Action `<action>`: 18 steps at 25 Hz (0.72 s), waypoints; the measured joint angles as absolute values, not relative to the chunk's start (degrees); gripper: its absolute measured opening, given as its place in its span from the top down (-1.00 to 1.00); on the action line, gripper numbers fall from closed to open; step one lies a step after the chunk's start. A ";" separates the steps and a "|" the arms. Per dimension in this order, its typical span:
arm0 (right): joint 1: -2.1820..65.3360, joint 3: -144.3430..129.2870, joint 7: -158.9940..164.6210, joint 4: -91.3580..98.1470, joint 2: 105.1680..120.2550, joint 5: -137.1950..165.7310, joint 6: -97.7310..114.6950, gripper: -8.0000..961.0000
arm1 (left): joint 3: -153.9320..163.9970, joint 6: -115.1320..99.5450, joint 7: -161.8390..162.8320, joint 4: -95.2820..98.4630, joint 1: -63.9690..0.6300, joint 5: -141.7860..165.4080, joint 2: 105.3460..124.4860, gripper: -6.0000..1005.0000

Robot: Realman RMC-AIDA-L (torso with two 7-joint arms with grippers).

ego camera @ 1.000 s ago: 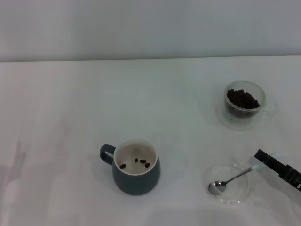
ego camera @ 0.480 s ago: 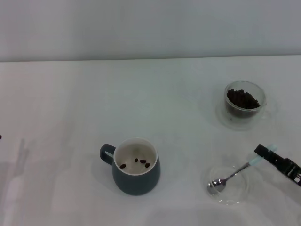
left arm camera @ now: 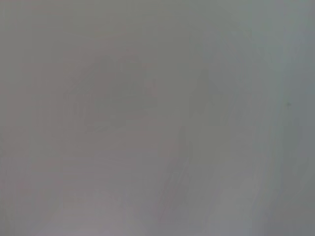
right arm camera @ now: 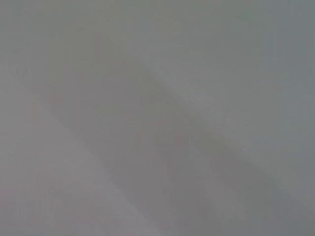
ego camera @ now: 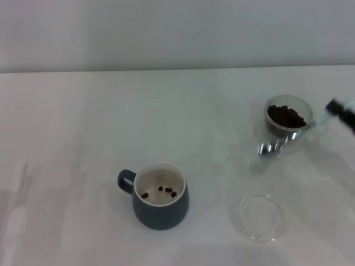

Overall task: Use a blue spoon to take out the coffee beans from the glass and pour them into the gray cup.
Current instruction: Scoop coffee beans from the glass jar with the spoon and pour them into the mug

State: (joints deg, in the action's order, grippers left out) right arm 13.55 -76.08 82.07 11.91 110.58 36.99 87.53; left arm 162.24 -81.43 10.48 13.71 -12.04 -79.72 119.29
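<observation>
One dark right gripper point(ego camera: 339, 110), at your frame's right edge, clenches the pale-blue-handled metal spoon point(ego camera: 288, 139) beside the clear glass point(ego camera: 288, 123).

White table point(ego camera: 83, 122) before plain pale wall point(ego camera: 166, 33)

Black right claw point(ego camera: 339, 112), blurred, narrow, boxy tip at frame edge

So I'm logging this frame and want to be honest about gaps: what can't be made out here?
- Spoon, head view: motion-blurred beside the glass; whether its bowl holds beans can't be told.
- Right gripper, head view: cut off by the right edge; finger state unclear.
- Left gripper: not in the head view.
- Both wrist views: only blank grey blur.
- Beans in the cup, head view: too small to count surely.
</observation>
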 joint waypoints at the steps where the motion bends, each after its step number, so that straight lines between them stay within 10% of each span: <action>1: 14.02 -74.76 81.60 13.01 110.33 37.00 87.61 0.68 | 162.25 -81.44 10.48 13.71 -12.03 -79.72 119.29 -0.57; 18: 21.03 -68.32 63.08 22.90 106.87 47.26 69.24 0.68 | 162.69 -81.48 10.63 14.05 -11.73 -79.34 119.43 -0.57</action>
